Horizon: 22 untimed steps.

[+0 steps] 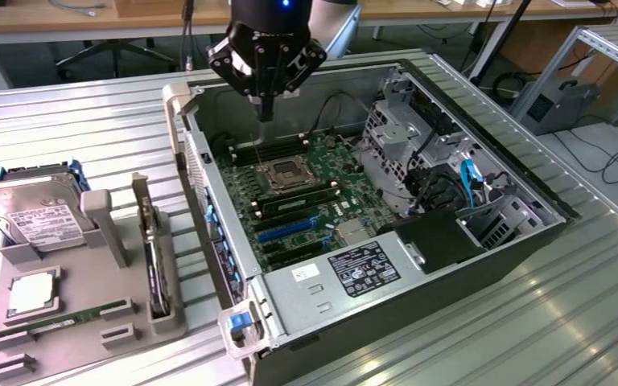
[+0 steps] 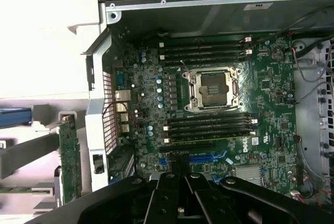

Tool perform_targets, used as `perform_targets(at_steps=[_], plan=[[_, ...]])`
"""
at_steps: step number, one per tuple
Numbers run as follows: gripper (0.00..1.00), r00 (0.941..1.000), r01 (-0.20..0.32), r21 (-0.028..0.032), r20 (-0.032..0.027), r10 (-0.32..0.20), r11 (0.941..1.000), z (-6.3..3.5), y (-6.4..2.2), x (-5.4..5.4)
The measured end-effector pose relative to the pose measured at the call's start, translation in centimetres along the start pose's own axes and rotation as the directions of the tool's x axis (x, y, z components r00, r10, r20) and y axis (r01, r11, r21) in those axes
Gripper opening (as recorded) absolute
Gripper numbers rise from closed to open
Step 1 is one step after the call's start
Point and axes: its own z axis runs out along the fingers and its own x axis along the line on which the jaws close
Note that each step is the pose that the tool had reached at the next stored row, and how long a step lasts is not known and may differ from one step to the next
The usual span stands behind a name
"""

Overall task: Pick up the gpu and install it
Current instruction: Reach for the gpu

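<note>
1. Overhead, the gripper [image 1: 265, 111] hangs pinched shut and empty above the motherboard [image 1: 298, 201] in the open case [image 1: 194, 161].
2. The gpu [image 1: 157, 269] stands edge-on in the grey holder [image 1: 73, 347], just outside the case wall, on the exterior view's left.

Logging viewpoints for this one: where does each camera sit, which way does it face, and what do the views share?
Exterior view: off the arm, raised, looking down on the open computer case, the gpu in its holder on the exterior view's left; the gripper hangs over the motherboard, jaws shut, empty.
Wrist view: on the wrist, facing down into the case; the gripper's black frame shows.
Shared: the CPU socket.
</note>
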Motion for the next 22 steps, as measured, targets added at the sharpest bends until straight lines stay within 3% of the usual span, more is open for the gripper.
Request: perform_targets(at_steps=[22], plan=[[0.11, 1.0, 0.0, 0.0, 0.0, 0.0, 1.0, -0.02, -0.06, 0.82]])
